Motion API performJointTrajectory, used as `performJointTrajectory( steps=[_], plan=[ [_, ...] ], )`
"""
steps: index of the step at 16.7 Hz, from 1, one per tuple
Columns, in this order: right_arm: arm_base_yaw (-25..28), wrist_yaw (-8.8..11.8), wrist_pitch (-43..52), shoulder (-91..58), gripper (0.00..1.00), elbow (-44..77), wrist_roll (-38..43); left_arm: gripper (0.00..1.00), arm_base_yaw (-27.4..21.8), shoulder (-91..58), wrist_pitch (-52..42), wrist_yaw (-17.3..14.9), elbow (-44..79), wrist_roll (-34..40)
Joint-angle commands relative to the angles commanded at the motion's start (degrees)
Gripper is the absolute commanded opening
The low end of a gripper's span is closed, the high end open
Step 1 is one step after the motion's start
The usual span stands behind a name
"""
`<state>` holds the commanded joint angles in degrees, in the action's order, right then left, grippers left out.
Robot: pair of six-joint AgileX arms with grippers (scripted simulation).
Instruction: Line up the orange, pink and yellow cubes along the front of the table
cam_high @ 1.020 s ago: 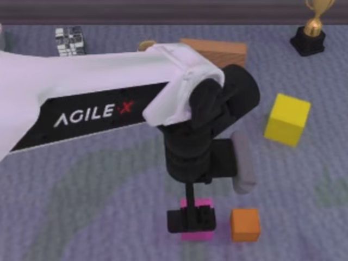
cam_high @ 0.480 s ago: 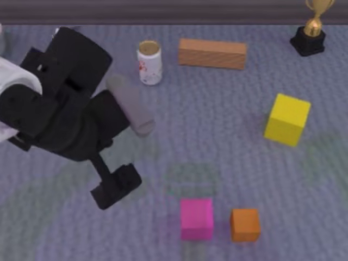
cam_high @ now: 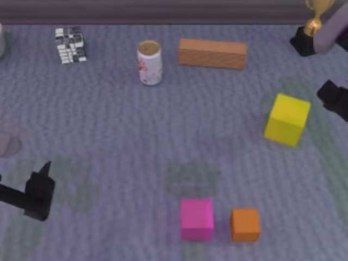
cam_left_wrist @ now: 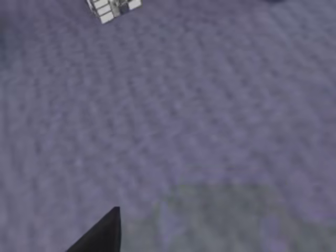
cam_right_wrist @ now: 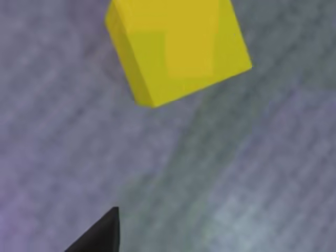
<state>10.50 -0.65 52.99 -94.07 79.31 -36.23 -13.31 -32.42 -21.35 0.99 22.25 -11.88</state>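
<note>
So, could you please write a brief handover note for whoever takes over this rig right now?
Left gripper: at the table's left edge, away from the cubes, holding nothing.
Right gripper: at the right edge, close beside the yellow cube, not touching it.
Done: pink cube and orange cube sit side by side at the front.
Left: yellow cube is farther back on the right; it must join the row.

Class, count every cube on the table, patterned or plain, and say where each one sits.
4. The black-and-white patterned cube is far left. The yellow cube is right. The pink cube and orange cube sit side by side at the front. None seems hidden.
</note>
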Motion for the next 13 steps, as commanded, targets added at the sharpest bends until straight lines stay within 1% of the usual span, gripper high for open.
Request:
performJointTrajectory(
  steps=[4, 7, 10, 13],
  plan=[
    [2.14, -0.05, 11.47, -21.38, 1.0, 18.32, -7.94, 1.0, 7.71, 17.04, 10.43, -0.35, -12.76, 5.95],
    [3.31, 0.16, 17.08, -31.31, 1.0, 28.67, -12.19, 1.0, 11.69, 25.62, 16.58, -0.69, -18.65, 9.32],
    [3.95, 0.37, 20.0, -36.68, 1.0, 34.83, -14.63, 1.0, 14.04, 31.26, 20.56, -0.94, -21.72, 11.47],
    [4.07, 0.41, 20.54, -37.78, 1.0, 36.08, -15.11, 1.0, 14.45, 32.42, 21.35, -0.99, -22.25, 11.88]
  ],
)
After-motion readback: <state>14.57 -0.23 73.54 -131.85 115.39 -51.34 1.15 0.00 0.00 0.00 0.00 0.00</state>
